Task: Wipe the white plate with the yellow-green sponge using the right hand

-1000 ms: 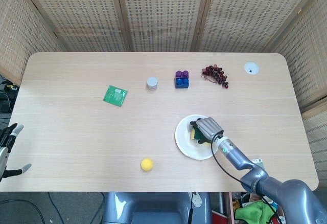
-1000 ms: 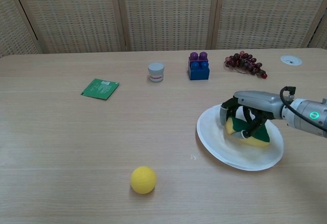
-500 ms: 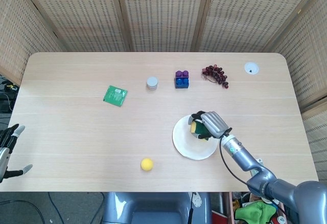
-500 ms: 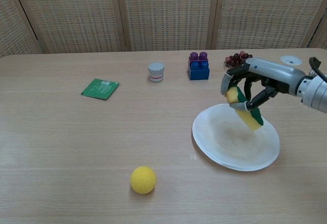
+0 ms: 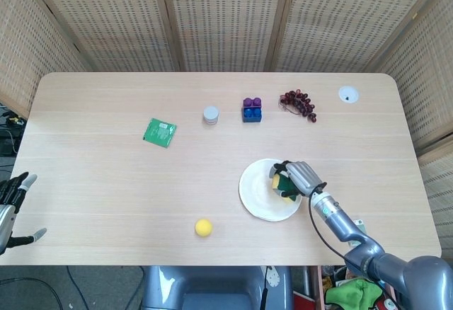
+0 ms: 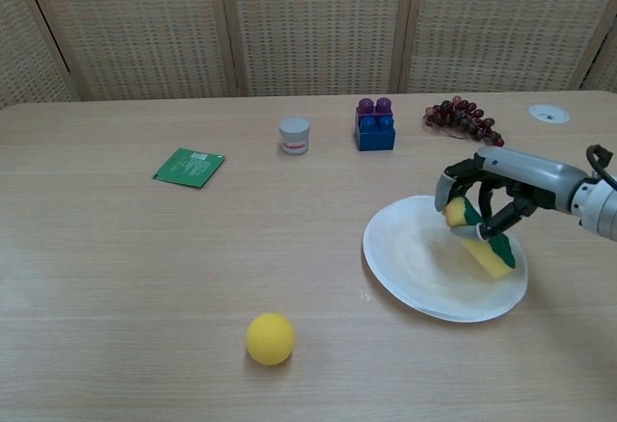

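The left hand (image 5: 12,207) is cut off by the lower left edge of the head view and does not appear in the chest view. At centre right, the right hand (image 6: 494,191) covers the top of the sponge (image 6: 482,244). The label on the jar (image 6: 294,137) is too small to read.

Pale matt wood-grain table (image 6: 145,268). On it, a smooth white plate (image 6: 410,258) with a faint sheen; over the plate, a porous yellow-green sponge (image 6: 479,242) in the right hand (image 6: 492,191), grey and metallic-looking with dark fingers. Behind the table, woven cane screen panels (image 6: 308,27).
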You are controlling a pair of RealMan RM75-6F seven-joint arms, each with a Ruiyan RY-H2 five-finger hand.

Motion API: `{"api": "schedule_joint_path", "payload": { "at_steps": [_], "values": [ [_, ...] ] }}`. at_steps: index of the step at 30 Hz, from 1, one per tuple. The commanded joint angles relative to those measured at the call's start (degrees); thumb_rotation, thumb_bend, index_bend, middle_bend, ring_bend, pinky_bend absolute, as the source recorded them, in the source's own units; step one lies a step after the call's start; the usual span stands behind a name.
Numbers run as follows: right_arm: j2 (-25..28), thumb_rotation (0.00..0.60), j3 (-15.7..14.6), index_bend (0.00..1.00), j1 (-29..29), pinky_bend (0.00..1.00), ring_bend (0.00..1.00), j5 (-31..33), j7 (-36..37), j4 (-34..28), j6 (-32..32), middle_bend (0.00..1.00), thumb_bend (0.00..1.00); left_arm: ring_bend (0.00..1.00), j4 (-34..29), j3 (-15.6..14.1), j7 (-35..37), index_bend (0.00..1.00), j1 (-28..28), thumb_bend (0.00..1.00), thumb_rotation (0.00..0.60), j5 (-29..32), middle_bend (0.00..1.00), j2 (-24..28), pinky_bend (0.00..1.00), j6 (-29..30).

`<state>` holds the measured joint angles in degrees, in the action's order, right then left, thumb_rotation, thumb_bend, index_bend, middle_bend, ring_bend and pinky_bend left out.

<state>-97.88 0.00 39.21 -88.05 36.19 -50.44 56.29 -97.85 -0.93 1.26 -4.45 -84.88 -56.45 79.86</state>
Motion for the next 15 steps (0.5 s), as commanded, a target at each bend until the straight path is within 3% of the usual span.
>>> {"api": "schedule_joint_path", "payload": {
  "at_steps": [1,15],
  "values": [
    [-0.6,0.6,-0.6,0.45,-0.1,0.54,0.36,-0.7,-0.1,0.6,0.1,0.49,0.3,0.0,0.0,0.0,0.0,0.0,0.0,0.0,0.6,0.1,0.0,0.0,0.0,0.0],
    [-2.5,0.6,-0.8,0.45,0.0,0.54,0.36,-1.9,-1.0,2.2,0.7,0.5,0.31,0.0,-0.1,-0.1,0.1,0.0,0.1,0.0,0.6,0.0,0.0,0.0,0.0,0.1]
  ]
}}
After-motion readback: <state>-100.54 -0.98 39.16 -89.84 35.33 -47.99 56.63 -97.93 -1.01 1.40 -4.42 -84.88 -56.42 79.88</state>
